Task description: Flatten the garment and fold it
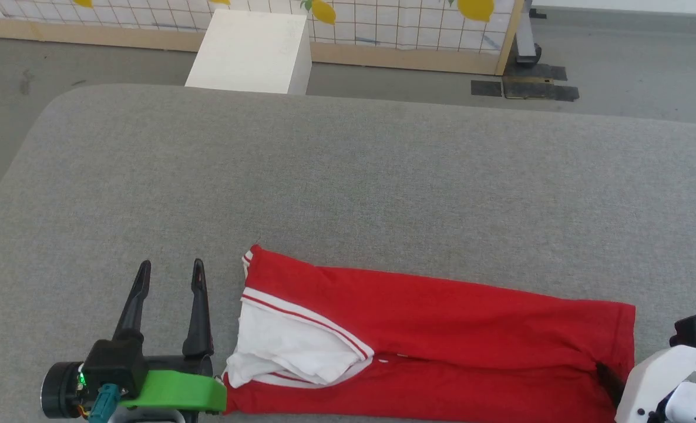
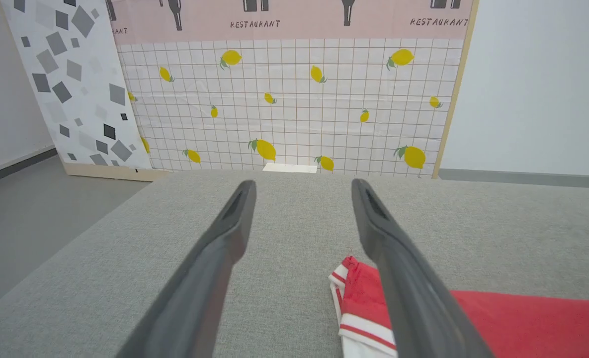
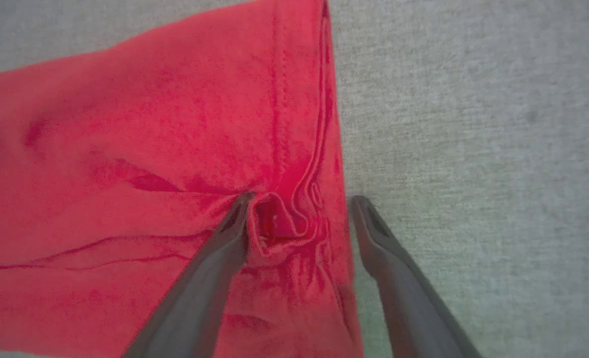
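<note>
The garment [image 1: 441, 341], a red jersey folded into a long strip, lies along the near edge of the grey padded table [image 1: 348, 176]. Its white sleeve [image 1: 289, 346] with red-and-white trim lies at the left end. My left gripper [image 1: 170, 264] stands open just left of the sleeve with nothing between its fingers. In the left wrist view that gripper [image 2: 302, 184] hovers over bare table beside the garment [image 2: 523, 318]. My right gripper [image 3: 301, 201] is open at the garment's [image 3: 150, 149] right hem. One fingertip [image 3: 242, 201] presses into a small bunch of fabric and the other [image 3: 361, 204] rests on the table.
Beyond the table's far edge stand a white box [image 1: 254, 53] and a panel with a lemon-patterned grid [image 1: 383, 23]. Dark mats [image 1: 524, 88] lie on the floor at the back right. The table's left corner [image 1: 60, 111] is rounded.
</note>
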Robot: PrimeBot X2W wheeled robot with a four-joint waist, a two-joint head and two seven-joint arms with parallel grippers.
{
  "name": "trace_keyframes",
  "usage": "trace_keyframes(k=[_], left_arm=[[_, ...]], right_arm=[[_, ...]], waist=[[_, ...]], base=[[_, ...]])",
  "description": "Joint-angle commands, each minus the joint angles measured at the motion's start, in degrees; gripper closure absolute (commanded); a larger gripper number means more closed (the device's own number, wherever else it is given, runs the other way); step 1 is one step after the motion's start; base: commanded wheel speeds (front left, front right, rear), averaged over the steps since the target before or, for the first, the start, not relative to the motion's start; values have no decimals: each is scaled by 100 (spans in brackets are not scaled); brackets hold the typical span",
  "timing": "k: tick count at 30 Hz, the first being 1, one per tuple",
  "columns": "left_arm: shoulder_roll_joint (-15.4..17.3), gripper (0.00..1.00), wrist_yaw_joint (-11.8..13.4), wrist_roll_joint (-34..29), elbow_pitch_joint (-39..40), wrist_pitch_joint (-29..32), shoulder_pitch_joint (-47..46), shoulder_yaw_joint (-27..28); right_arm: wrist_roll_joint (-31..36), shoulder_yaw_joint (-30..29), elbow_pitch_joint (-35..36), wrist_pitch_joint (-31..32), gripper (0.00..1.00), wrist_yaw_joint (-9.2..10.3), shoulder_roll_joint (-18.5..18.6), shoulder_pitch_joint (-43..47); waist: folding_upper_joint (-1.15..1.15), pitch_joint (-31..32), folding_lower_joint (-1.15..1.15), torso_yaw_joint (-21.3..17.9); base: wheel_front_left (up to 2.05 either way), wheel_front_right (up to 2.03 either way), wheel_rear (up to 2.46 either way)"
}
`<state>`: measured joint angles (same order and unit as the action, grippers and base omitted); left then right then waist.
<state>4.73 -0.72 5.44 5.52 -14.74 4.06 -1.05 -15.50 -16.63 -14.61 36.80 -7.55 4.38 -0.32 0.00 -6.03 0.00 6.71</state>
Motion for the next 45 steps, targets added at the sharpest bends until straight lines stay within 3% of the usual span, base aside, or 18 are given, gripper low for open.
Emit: trace_keyframes(k=[1, 2, 3, 4, 5, 10, 16, 27, 30, 38, 45], left_arm=[[-57, 0, -66, -45, -18, -26, -26, 42], [-69, 0, -84, -53, -27, -26, -28, 66], [-83, 0, -106, -60, -43, -26, -29, 95], [-93, 0, -125, -66, -57, -26, -30, 117], [-104, 0, -150, -72, -82, -26, -28, 141], [-140, 0, -227, -115, -176, -26, 10, 193], [-165, 0, -311, -100, -285, -26, 60, 186], [-182, 0, -421, -82, -423, -26, 37, 113], [-183, 0, -430, -70, -452, -26, 31, 99], [-184, 0, -440, -8, -563, -26, 123, 86], [-185, 0, -491, 4, -594, -26, 199, -27]], right_arm=[[-158, 284, -337, 91, 0, 6, -149, 42], [-246, 380, -380, 102, 0, 6, -149, 55], [-332, 486, -420, 111, 53, 6, -149, 72], [-373, 559, -438, 106, 96, 6, -149, 83], [-399, 611, -454, 80, 100, 6, -149, 92], [-406, 563, -442, -190, 100, 6, -149, 37], [135, 127, -154, -654, 100, 6, -61, -78], [899, -803, -340, -929, 100, 6, 826, -122], [926, -916, -504, -982, 100, 6, 902, -153], [358, -347, -108, -730, 100, 6, 742, 10], [-481, 778, 1283, 179, 100, 6, 589, 659]], waist=[[0, -48, 0, 37], [0, -58, 0, 43], [0, -69, 0, 47], [0, -73, 0, 47], [0, -73, 0, 45], [0, 21, 0, -12], [0, 155, 0, -102], [0, 200, 0, -163], [0, 221, 0, -157], [0, 435, 0, -165], [0, 657, 0, 44]], base=[[0, 0, 0], [0, 0, 0], [0, 0, 0], [0, 0, 0], [0, 0, 0], [0, 0, 0], [0, 0, 0], [0, 0, 0], [0, 0, 0], [0, 0, 0], [0, 0, 0]])
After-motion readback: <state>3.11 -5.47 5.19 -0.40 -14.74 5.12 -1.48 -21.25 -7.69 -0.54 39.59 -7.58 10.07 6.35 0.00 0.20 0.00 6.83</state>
